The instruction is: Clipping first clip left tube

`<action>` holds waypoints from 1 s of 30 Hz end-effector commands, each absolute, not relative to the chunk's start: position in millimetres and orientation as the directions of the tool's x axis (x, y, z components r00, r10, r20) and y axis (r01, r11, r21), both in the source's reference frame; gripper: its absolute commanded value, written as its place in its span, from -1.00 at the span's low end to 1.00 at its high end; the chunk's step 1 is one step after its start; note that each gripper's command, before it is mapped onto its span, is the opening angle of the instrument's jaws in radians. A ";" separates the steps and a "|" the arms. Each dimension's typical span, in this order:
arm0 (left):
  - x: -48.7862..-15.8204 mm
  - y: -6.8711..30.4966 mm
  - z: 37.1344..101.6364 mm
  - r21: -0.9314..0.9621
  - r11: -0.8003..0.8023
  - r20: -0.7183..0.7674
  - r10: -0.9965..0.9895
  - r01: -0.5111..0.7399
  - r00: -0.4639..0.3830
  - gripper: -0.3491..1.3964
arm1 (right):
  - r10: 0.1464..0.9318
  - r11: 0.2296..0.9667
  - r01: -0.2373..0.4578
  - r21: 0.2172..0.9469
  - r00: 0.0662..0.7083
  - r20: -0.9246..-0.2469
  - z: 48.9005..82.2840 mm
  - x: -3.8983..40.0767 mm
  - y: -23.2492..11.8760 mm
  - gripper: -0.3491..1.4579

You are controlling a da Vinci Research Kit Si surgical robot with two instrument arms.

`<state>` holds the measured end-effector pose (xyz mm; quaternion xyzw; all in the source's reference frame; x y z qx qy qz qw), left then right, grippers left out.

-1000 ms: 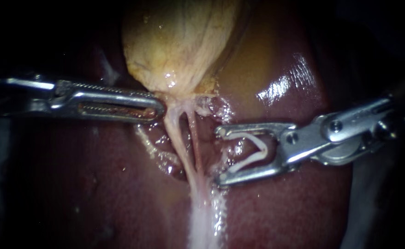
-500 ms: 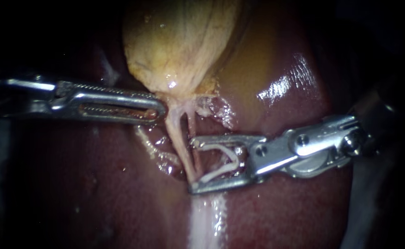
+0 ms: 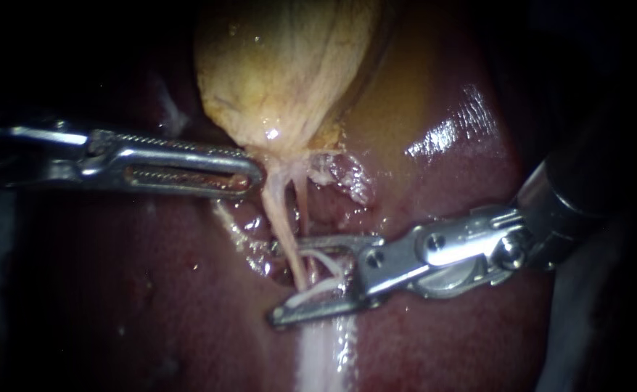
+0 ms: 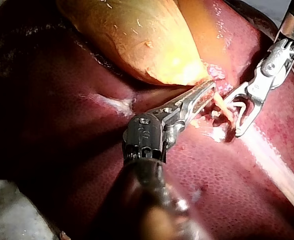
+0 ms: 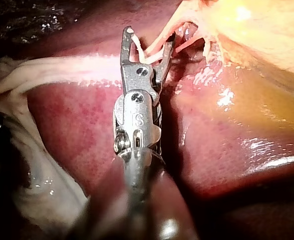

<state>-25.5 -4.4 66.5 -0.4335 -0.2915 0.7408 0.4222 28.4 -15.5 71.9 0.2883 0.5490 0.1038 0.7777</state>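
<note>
The yellow gallbladder (image 3: 282, 65) narrows into two thin tubes, the thicker left tube (image 3: 278, 210) and the thin reddish right tube (image 3: 302, 207). My left instrument (image 3: 255, 173) lies level, its slotted jaws shut on the gallbladder's neck; it also shows in the left wrist view (image 4: 206, 92). My right instrument (image 3: 278, 282) holds an open white clip (image 3: 326, 272) between its wide-apart jaws. Those jaws straddle the tubes low down, and the left tube runs between them. In the right wrist view the right instrument (image 5: 149, 34) has the clip (image 5: 146, 51) and a pale tube crossing between its jaws.
Dark red liver (image 3: 442, 87) lies under everything, wet and shiny. A pale white band of tissue (image 3: 322, 356) runs from below the tubes toward the near edge. Ragged pale bits of tissue (image 3: 344, 170) cling beside the gallbladder's neck.
My right instrument has moved left and slightly down with its clip, from beside the tubes to straddling them. The left instrument has stayed where it was.
</note>
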 end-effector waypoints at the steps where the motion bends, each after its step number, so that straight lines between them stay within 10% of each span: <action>1: -25.5 -4.4 66.5 -0.798 -0.473 -0.396 0.878 -0.373 -0.268 -1.00 | 0.479 0.810 0.158 0.565 0.376 -0.793 72.1 28.5 -15.7 -0.06; 30: -25.5 -4.4 66.5 -0.798 -0.473 -0.396 0.878 -0.373 -0.268 -1.00 | 0.524 0.771 0.163 0.616 0.388 -0.758 74.6 29.6 -16.0 -0.31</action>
